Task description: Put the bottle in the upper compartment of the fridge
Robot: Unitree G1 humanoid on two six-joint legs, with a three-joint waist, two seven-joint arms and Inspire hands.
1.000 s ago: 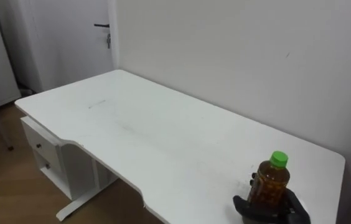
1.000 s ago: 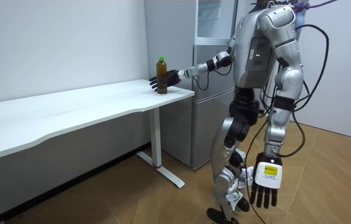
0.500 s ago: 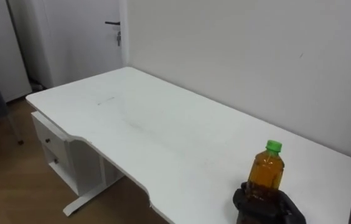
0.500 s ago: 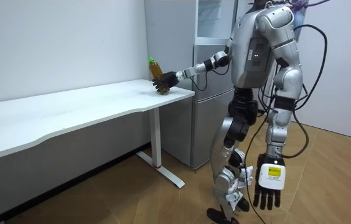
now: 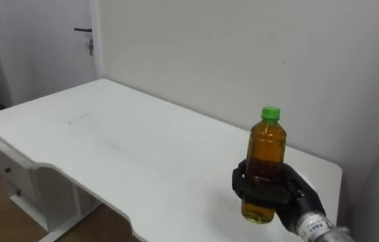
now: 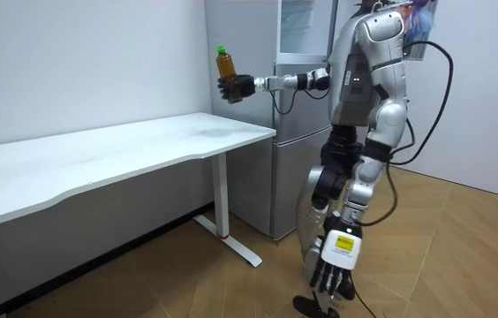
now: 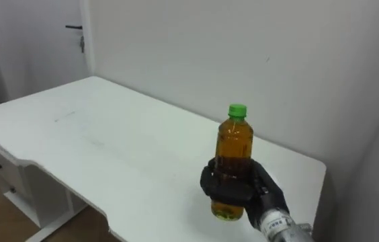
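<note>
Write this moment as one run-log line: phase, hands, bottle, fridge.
phase: bottle held aloft | right hand: shut on bottle, upright, above table end | left hand: open, hanging low | fridge: beside table, bottle not yet inside

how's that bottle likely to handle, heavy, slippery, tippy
The bottle looks nearly full of amber liquid, so probably heavy for its size. Its smooth plastic may slip, though the right hand wraps its lower half. Tall and narrow, it could tip when set down.
</note>
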